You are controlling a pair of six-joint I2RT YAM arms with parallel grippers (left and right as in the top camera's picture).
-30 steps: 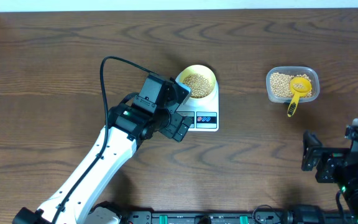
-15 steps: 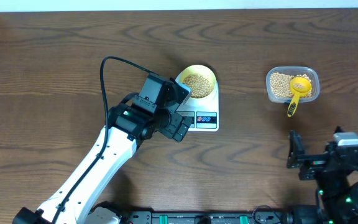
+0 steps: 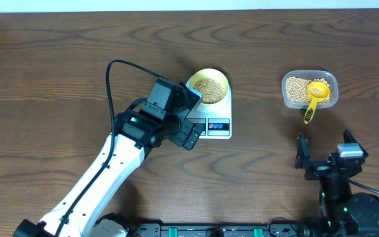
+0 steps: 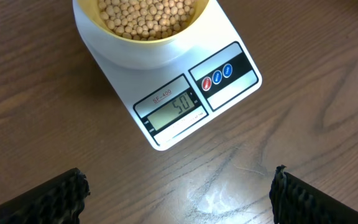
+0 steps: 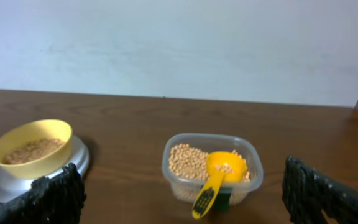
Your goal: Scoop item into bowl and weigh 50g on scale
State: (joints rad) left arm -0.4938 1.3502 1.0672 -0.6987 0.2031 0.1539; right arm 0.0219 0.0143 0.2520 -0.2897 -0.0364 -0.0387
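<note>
Reading "50" on its small display, the scale (image 4: 185, 93) carried the printed model mark "SF-400" just above the digits; the lettering on its red and blue buttons (image 4: 217, 75) was too small to make out. It sat near the middle of the table (image 3: 58, 66), somewhat toward the far edge. The bowl (image 4: 142, 46) stood on its round platform, and the beans (image 4: 148, 15) filled most of it.

The left arm (image 3: 104, 174) reached in from the near edge on a long diagonal, with its wrist hanging over the scale's left side and looking down on the display. The left gripper (image 4: 178, 183) had its jaws spread wide, holding nothing and touching nothing, with the scale's front corner and bare wood between the fingers.

The right arm (image 3: 337, 187) was drawn in close to the near edge toward the right corner, wrist level and facing the far edge. The right gripper (image 5: 180, 177) was also spread fully and empty. Beyond it, well apart, the clear container (image 5: 247, 180) of beans sat toward the far right, with the yellow scoop (image 5: 222, 171) lying in it, handle over the near rim.
</note>
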